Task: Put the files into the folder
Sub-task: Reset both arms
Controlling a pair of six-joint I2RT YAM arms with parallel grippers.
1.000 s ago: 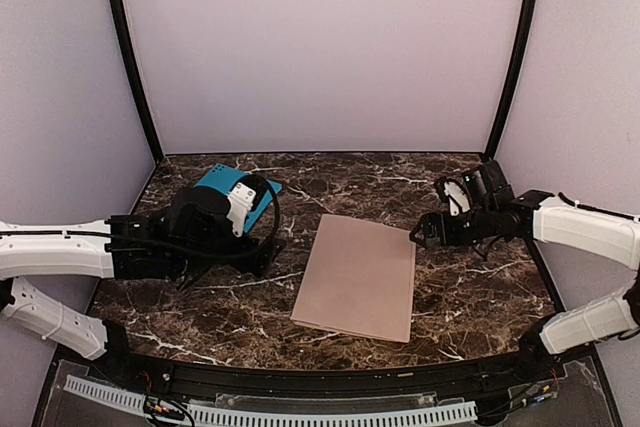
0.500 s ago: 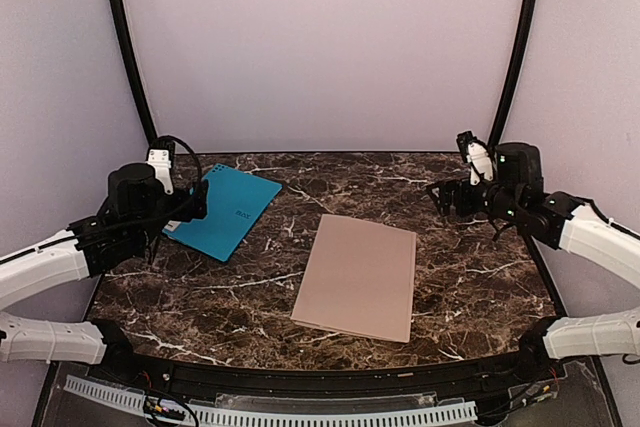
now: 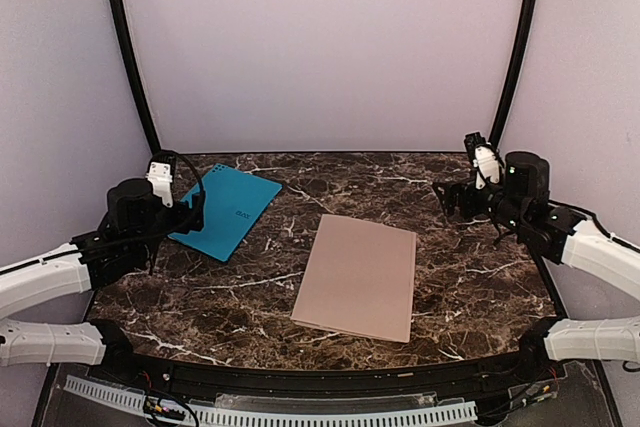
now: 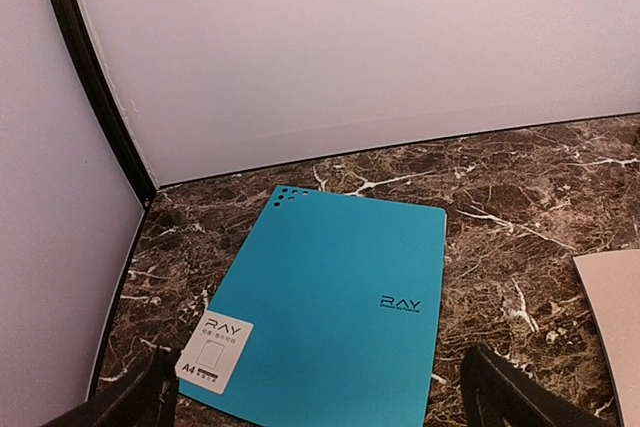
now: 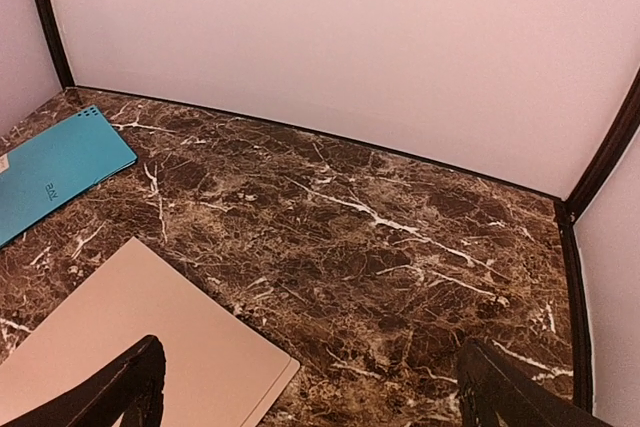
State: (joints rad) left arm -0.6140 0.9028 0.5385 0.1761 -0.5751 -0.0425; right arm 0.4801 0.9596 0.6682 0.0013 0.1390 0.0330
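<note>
The tan folder [image 3: 358, 277] lies shut and flat in the middle of the marble table; its corner also shows in the right wrist view [image 5: 130, 337] and its edge in the left wrist view [image 4: 615, 317]. No files are in view. My left gripper [image 3: 192, 211] hovers open at the left, over the near end of a teal folder, with nothing between its jaws [image 4: 320, 392]. My right gripper [image 3: 450, 197] hangs open at the right, above bare table beyond the tan folder's far right corner, and is also empty [image 5: 312, 372].
A teal blue folder [image 3: 222, 209] with a white label [image 4: 213, 352] lies at the back left, close to the left wall. Pale walls and black corner posts [image 3: 128, 57] enclose the table on three sides.
Both arms have drawn back from the middle and risen. The left arm swung left, uncovering the teal folder. The right gripper moved back and to the right. The tan folder has not moved.
</note>
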